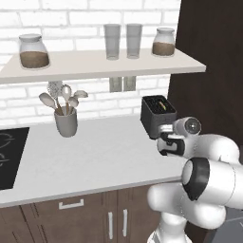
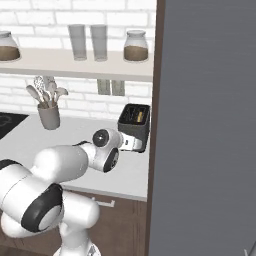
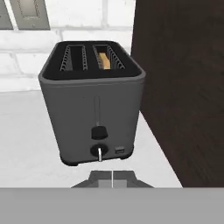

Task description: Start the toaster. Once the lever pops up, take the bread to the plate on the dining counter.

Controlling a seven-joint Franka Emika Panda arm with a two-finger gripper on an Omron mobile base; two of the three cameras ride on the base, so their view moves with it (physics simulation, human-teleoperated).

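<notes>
- Toaster [image 3: 92,103] sits at far right end of worktop [image 1: 95,156], tight vs dark wood panel [image 3: 183,87]; gripper [image 3: 113,178] directly in front of its face, just below lever [image 3: 99,132], tips pressed together, holding nothing.
- Lever slot runs vertical; lever looks low in slot, so judged already down.
- Hand view shows bread [image 3: 104,61] in right slot, knob [image 3: 99,151]; base views show utensil cup [image 1: 66,121] well left.

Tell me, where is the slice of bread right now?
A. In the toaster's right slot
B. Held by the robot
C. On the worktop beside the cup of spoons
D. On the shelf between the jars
A. The hand view shows the bread sunk in the right slot of the toaster, with the left slot empty.
</notes>
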